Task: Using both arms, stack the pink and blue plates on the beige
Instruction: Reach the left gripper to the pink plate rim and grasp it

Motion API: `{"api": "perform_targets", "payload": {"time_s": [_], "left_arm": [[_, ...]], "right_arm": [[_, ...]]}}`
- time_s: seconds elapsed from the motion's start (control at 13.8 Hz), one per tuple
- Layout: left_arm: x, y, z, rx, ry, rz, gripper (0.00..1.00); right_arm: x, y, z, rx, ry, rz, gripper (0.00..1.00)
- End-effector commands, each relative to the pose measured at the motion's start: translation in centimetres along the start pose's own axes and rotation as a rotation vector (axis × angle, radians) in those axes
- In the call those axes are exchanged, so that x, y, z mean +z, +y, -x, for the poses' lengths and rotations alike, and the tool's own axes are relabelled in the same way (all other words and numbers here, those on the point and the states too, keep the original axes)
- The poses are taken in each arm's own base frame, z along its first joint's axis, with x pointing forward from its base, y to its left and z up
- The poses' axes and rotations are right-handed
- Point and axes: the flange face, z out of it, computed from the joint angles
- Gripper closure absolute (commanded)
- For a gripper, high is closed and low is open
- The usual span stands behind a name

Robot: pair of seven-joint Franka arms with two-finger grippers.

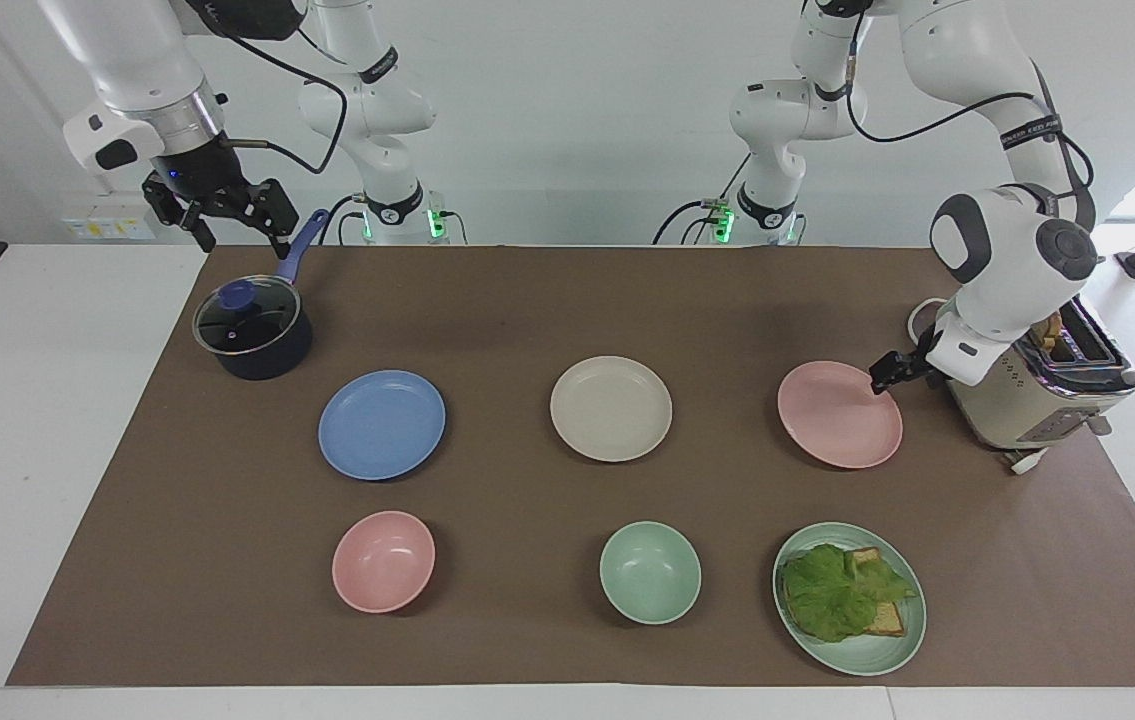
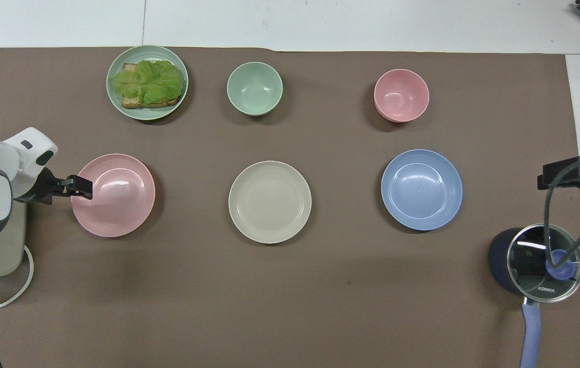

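Pink plate (image 1: 839,414) lies flat on the brown mat at the left arm's end, just beside the toaster (image 1: 1032,385) — with so shallow a rim, a low or skewed approach by the left gripper (image 1: 885,373) at its edge could shove it along the mat instead of catching it. Its fingers look spread and hold nothing. The beige plate (image 1: 611,408) sits mid-table, the blue plate (image 1: 382,424) toward the right arm's end, where the right gripper (image 1: 219,208) waits over the mat's corner by the saucepan (image 1: 254,327) — fingers spread, empty.

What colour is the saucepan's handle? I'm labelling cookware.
Light periwinkle blue; the saucepan's handle shows best in the overhead view.
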Motion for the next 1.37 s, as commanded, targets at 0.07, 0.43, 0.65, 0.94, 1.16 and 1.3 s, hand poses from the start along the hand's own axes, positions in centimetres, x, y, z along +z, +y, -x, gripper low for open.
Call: {"api": "perform_targets", "payload": {"time_s": [0.07,0.43,0.65,0.94,1.16,1.3], "left_arm": [[3.5,-0.4,0.8,-0.007,-0.008,-0.014,0.0],[4.7,-0.3,1.1,-0.005,-0.04,-0.015,0.21],[3.9,-0.1,0.4,0.004,-0.028,-0.016,0.91],[1.7,-0.3,-0.6,0.01,-0.071,-0.012,1.0],[-0.2,0.1,-0.8,0.022,-0.094,-0.005,1.0],[-1.9,0.8,-0.8,0.03,-0.122,0.007,1.0]], "right_arm": [[-0.5,0.1,0.3,0.018,0.007,-0.008,0.0],[-0.5,0.1,0.4,0.018,0.006,-0.008,0.0],[-0.5,0.2,0.4,0.02,0.006,-0.008,0.0],[-0.5,0.2,0.4,0.02,0.006,-0.008,0.0],[-0.5,0.1,0.4,0.018,0.006,-0.008,0.0],[-0.5,0.2,0.4,0.02,0.006,-0.008,0.0]]}}
